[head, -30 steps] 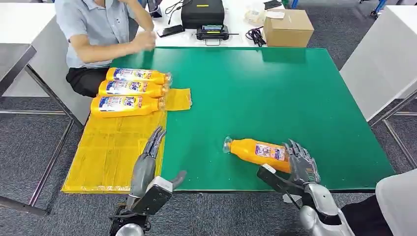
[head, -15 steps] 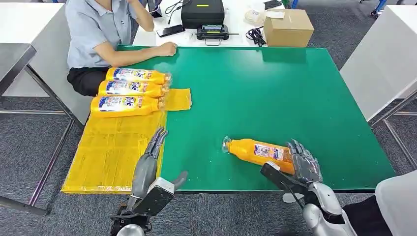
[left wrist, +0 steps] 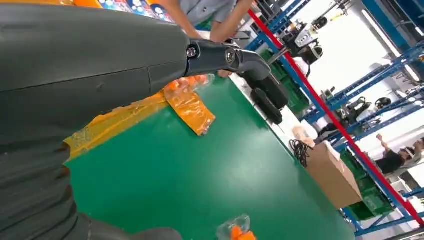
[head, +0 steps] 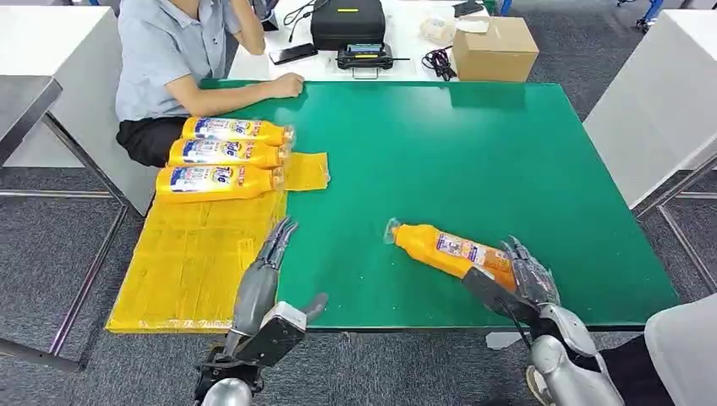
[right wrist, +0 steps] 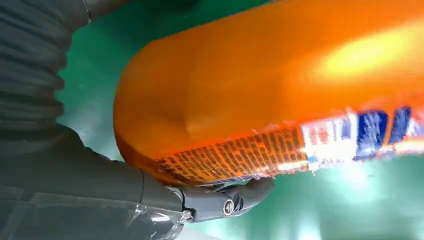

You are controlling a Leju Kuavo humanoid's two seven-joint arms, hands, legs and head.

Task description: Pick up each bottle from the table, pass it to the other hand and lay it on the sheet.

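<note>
The right hand (head: 528,279) is at it now: open fingers (right wrist: 227,200) resting against the base of the orange bottle (head: 452,252), thumb on the near side. Compared with half a second ago the bottle has swung, its capped end pointing farther up the desk (head: 473,152), and its base still rests on the green surface by the hand. That reads as the hand turning the bottle on the desk, so the pick-up is still to come. In the right wrist view the base sits against the open hand, not yet gripped.

Over on the other side, the left hand (head: 262,275) is released, fingers straight and apart, holding nothing, hovering at the seam where the yellow sheet (head: 186,262) meets the green. It has crept slightly to the right since a second ago.

The bottle sits close to the desk's near edge, so a slip could go to the floor. Between the two hands the green top is bare, good room for the pass. Farther up, three bottles (head: 224,156) lie side by side on the sheet's far end, leaving its near half free. Beyond them a person's forearm (head: 245,93) rests on the far corner, well apart from both hands.
</note>
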